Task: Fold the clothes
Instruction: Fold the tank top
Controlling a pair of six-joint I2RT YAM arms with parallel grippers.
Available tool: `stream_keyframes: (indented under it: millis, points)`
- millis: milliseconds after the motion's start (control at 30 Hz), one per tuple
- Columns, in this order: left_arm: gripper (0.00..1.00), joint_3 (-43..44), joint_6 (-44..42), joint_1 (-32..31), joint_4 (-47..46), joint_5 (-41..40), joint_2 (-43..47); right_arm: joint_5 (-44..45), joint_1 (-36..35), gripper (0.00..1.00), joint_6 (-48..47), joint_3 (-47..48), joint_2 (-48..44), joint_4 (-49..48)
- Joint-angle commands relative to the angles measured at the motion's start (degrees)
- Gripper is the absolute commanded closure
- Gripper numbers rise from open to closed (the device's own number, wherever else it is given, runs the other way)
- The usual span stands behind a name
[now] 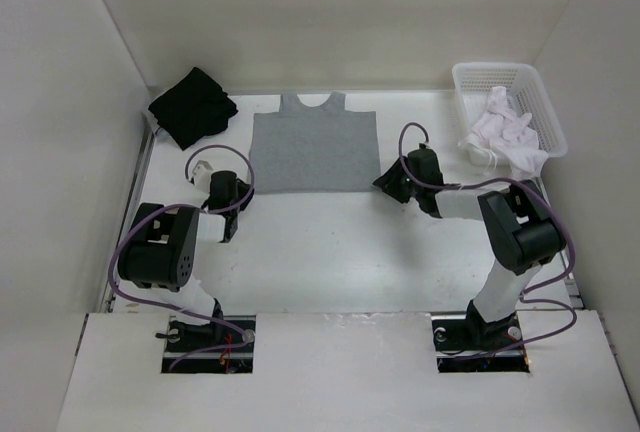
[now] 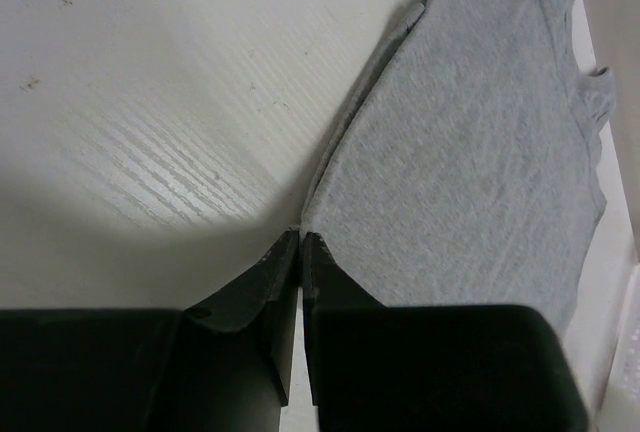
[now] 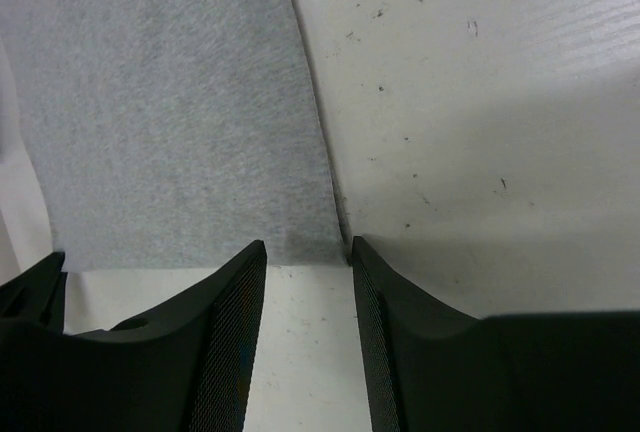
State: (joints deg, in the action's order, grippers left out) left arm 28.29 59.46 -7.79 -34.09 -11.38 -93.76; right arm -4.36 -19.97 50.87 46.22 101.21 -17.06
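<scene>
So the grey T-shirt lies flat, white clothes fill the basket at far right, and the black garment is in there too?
No: the top view shows the black garment on the table at far left, not in the basket. The grey T-shirt does lie flat, and the white clothes are in that basket.

A heather-grey T-shirt (image 1: 312, 152) of soft, matt knit cloth, its flecked weave plain at close range, rests on a white counter (image 1: 330, 252) whose painted surface shows a faint wood-like grain, a dull sheen and scattered dark specks. The left claw (image 2: 301, 237) is smooth, matt black plastic, and so is the right claw (image 3: 308, 247). At the back, a white plastic lattice basket (image 1: 548, 107) holds crumpled white cloth (image 1: 500, 130), and a black garment (image 1: 192, 107) looks matt and soft.
</scene>
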Motion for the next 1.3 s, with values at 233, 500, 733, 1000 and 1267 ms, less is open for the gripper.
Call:
stream_keyframes:
  millis: [233, 500, 733, 1000, 1267]
  points:
    - [0.99, -1.75, -0.31, -0.25, -1.33, -0.31, 3.13, 0.4, -0.91, 0.92, -0.16, -2.0, -0.66, 0.01]
    - [0.97, -12.81, 0.04, -2.7, 9.71, 3.73, 17.35, 0.15, -3.71, 0.97, 1.77, -17.45, -12.07, -0.34]
    - [0.53, -17.23, 2.15, -11.84, 37.64, -2.4, 48.8, 5.58, -15.13, 0.7, 8.1, -24.6, -24.72, 8.6]
    - [0.48, -1.59, -10.15, -12.99, 40.71, -16.48, 53.1, 14.81, -12.17, 0.55, -5.84, -13.28, -34.42, 21.63]
    - [0.53, 21.85, -19.29, -7.55, 14.32, -9.82, 5.66, 11.93, -2.24, 0.96, -15.62, 9.74, -10.37, 12.32]
